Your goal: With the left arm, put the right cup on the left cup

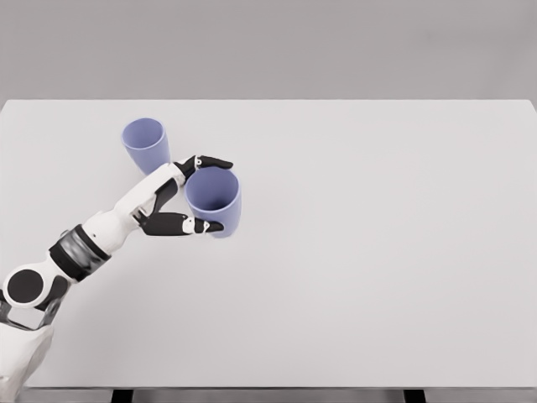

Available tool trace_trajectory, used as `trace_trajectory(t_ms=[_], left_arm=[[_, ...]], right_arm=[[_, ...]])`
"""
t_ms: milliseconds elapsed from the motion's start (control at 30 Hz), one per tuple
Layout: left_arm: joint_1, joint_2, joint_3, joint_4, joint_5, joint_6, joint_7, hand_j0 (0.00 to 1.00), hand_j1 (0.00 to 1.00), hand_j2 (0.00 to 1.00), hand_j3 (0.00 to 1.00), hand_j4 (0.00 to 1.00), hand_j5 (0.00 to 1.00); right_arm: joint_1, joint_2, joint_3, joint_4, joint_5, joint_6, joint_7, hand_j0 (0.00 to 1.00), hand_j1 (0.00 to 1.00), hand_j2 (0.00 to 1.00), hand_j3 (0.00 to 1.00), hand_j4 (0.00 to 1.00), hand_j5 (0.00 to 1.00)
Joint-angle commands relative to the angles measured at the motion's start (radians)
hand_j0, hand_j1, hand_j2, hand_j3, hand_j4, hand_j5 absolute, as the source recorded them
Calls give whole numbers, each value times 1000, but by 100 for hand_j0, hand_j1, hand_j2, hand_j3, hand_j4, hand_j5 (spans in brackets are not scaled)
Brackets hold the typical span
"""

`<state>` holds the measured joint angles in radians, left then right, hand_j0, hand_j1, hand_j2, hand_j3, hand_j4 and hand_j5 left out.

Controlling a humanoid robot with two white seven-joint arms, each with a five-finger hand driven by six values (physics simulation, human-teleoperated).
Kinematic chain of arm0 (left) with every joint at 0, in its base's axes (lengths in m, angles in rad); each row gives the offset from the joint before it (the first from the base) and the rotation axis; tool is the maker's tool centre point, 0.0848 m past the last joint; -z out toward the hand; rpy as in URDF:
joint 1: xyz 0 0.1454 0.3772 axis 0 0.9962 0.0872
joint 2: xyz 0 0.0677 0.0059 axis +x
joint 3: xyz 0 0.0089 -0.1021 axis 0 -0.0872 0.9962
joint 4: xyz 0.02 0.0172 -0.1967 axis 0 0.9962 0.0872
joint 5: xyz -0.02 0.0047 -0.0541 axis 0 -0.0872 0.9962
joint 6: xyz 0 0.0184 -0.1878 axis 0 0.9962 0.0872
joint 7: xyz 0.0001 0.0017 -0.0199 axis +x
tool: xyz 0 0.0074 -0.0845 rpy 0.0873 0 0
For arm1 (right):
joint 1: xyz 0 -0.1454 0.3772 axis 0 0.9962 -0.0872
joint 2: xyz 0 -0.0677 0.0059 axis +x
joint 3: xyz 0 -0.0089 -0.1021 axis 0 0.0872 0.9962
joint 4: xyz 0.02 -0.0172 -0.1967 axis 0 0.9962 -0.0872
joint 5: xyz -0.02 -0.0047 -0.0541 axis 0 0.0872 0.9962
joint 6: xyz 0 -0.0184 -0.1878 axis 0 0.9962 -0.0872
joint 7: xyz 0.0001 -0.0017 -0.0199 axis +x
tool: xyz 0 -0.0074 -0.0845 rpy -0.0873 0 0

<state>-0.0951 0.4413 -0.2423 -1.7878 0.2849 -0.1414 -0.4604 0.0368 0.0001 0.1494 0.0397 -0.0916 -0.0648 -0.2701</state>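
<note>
counting cups: two blue cups on the white table (377, 252)
right cup (215, 200): near the left cup (146, 143), apart
left hand (180, 201): fingers wrapped around the right cup
hard to see: cup side behind the fingers
arms: one, from the left

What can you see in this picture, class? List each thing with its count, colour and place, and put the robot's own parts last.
table: one, white, fills most of the view.
left cup: one, blue-violet, upright, far left part of the table.
right cup: one, blue-violet, just right of and nearer than the other cup, between the fingers of the hand.
background: grey, beyond the far table edge.
left arm: one, white with dark joints, enters from the lower left.
left hand: one, white and black, fingers closed around the right cup.
</note>
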Motion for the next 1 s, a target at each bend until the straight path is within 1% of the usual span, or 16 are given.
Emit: trace_trajectory(t_ms=[0, 133, 333, 533, 733, 800, 967], left_arm=[[0, 0, 5, 2, 7, 11, 0, 73, 73, 73, 73, 73, 73], [-17, 0, 21, 11, 14, 17, 0, 73, 73, 73, 73, 73, 73], [-54, 0, 23, 39, 19, 17, 0, 73, 73, 73, 73, 73, 73], [-78, 0, 23, 59, 25, 17, 0, 73, 73, 73, 73, 73, 73], [-126, 0, 24, 100, 28, 17, 0, 71, 71, 71, 71, 71, 71], [-132, 0, 43, 113, 27, 19, 0, 71, 71, 71, 71, 71, 71], [-153, -1, 47, 139, 28, 17, 0, 71, 71, 71, 71, 71, 71]], right_arm=[[0, 0, 1, 0, 0, 0, 0, 100, 100, 100, 100, 100, 100], [0, 0, 1, 0, 0, 0, 0, 100, 100, 100, 100, 100, 100], [0, 0, 1, 0, 0, 0, 0, 100, 100, 100, 100, 100, 100], [0, 0, 1, 0, 0, 0, 0, 100, 100, 100, 100, 100, 100], [0, 0, -1, 0, 0, 0, 0, 100, 100, 100, 100, 100, 100], [0, 0, 1, 0, 0, -1, 0, 100, 100, 100, 100, 100, 100], [0, 0, 1, 0, 0, 0, 0, 100, 100, 100, 100, 100, 100]])
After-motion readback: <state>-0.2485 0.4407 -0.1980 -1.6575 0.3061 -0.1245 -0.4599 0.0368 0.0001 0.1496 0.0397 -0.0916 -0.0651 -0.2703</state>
